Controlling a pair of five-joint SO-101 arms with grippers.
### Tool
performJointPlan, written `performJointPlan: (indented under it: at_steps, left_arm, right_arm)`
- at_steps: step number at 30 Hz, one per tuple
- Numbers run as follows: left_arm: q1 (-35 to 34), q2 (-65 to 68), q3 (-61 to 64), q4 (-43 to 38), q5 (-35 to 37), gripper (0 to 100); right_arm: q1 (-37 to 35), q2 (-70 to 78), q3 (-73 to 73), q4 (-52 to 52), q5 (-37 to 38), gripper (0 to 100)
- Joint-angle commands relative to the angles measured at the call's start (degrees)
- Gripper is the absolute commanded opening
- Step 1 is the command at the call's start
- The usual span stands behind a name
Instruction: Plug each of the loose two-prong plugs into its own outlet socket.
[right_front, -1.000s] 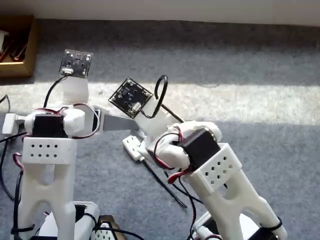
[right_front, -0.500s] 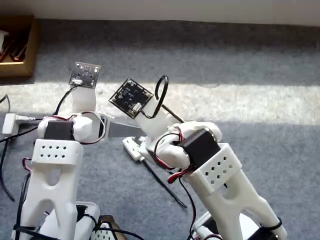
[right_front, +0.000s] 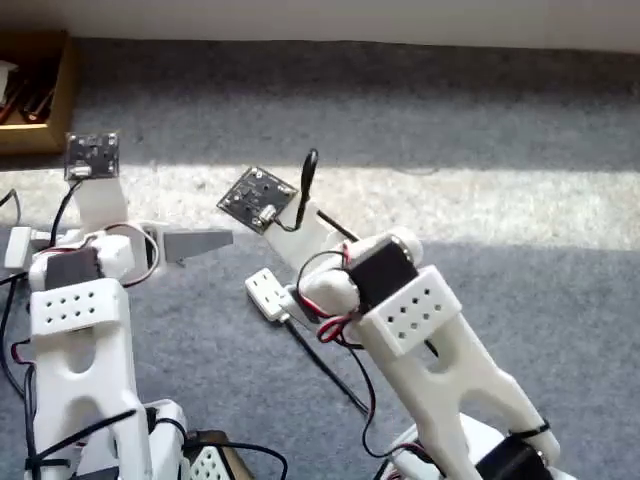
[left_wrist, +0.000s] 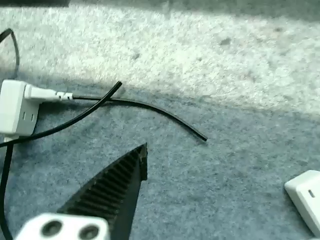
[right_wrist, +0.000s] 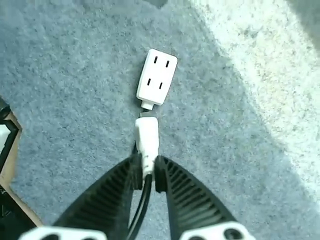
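My right hand is clamped on a white plug, whose tip sits just beside the outlet on the carpet. The second plug lies near my left hand; that hand is fully open.

White outlet block with four slots, flat on the grey surface, white plug on a black cord pinched in the right hand, tip just beside the block's end, white two-slot piece lying well apart.

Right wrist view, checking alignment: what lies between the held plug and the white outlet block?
The block's cord end and the plug's prongs, between plug and outlet block, as the right wrist view shows.
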Motion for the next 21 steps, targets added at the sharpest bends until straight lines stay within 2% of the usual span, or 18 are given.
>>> performJointPlan:
  at_steps: [1, 5, 9, 12, 16, 18, 21]
  left_arm:
    - [-4.4, -0.6, 5.5, -2.6, 0.4, 62]
    - [-6.7, -0.6, 15.1, -5.5, 0.7, 62]
    - [-8.8, -0.6, 19.6, -9.0, 4.7, 62]
    - [-11.6, -0.6, 20.0, -10.8, 6.4, 62]
    - [-11.6, -0.5, 20.3, -11.3, 6.9, 62]
    - [-11.6, -0.2, 20.4, -12.0, 6.9, 62]
    - [-11.6, -0.6, 21.8, -12.0, 6.9, 62]
  right_arm:
    - [0.8, 11.3, -10.3, 2.5, 0.8, 0.6]
    - [0.8, 29.1, -28.2, 11.2, 4.9, 0.6]
    - [1.3, 41.5, -47.0, 14.2, 4.0, 0.6]
    - [1.5, 46.3, -50.8, 14.1, 3.1, 0.6]
    - [2.9, 50.9, -50.9, 14.0, 3.1, 0.6]
    - [3.6, 52.2, -50.9, 14.0, 7.6, 0.6]
    - [3.2, 52.0, -46.6, 14.1, 21.3, 0.6]
